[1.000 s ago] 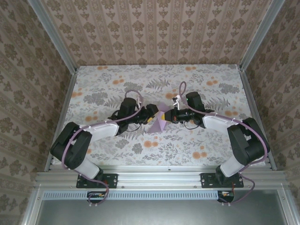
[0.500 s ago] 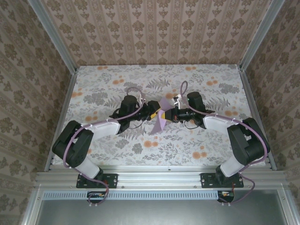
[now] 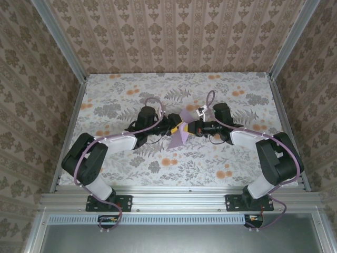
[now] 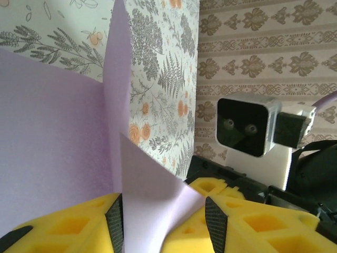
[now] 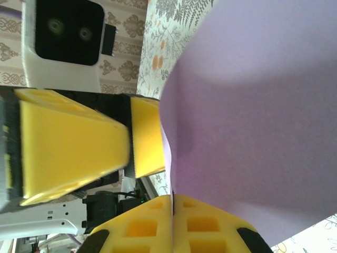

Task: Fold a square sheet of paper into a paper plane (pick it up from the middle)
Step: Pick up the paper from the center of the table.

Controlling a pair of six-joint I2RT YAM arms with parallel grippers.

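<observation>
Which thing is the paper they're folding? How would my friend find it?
Look at the flowery table, right in its middle. Between the left hand and the right hand stands the square sheet of paper, partly folded. It is plain lavender-purple, unlike the grey-and-orange flowers and the yellow-fingered hands.

A bench [image 3: 110, 95] covered in a grey-and-orange floral print sits inside an enclosure of beige damask-patterned walls [image 3: 174, 31], framed by aluminium corner posts [image 3: 58, 39], with a slotted aluminium rail [image 3: 179, 198] along its near edge.
</observation>
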